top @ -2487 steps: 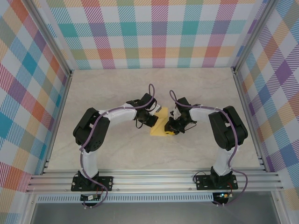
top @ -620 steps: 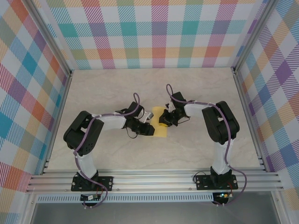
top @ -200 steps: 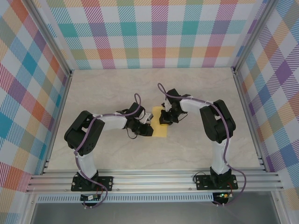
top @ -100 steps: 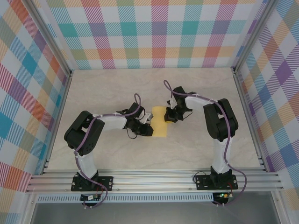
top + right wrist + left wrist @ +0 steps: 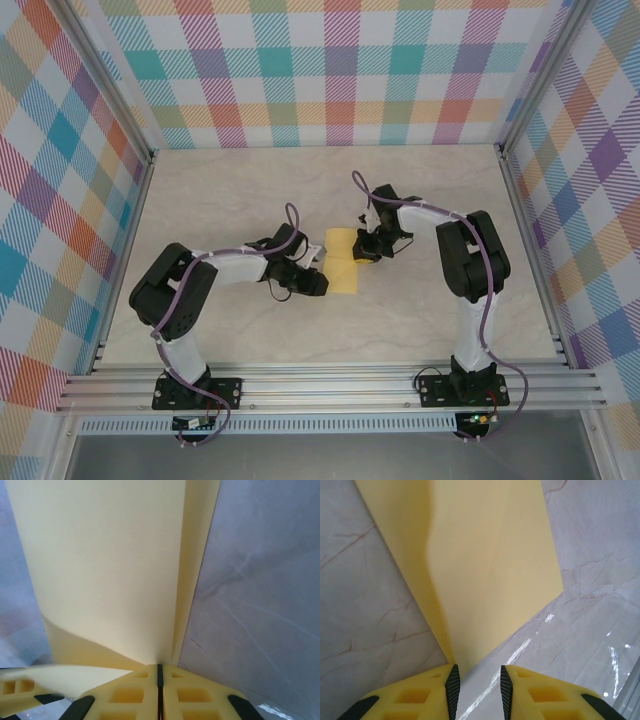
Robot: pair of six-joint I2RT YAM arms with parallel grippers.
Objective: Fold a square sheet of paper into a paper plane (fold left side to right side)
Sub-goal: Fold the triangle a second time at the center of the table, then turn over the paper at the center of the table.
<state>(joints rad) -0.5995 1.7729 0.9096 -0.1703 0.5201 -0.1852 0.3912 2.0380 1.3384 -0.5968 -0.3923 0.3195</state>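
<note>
Left hand has parted; right hand — wrist view — seemingly pinches paper.

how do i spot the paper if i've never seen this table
Find the middle of the pale marble table, between the left pincer and right pincer. The yellow paper lies there: thin and folded, unlike the bulky arms.

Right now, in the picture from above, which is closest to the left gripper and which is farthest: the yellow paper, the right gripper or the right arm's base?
From the left gripper:
1. yellow paper, just to its right, at its fingertips.
2. right gripper, at the paper's right edge.
3. right arm's base, far off at the near right corner.
</note>
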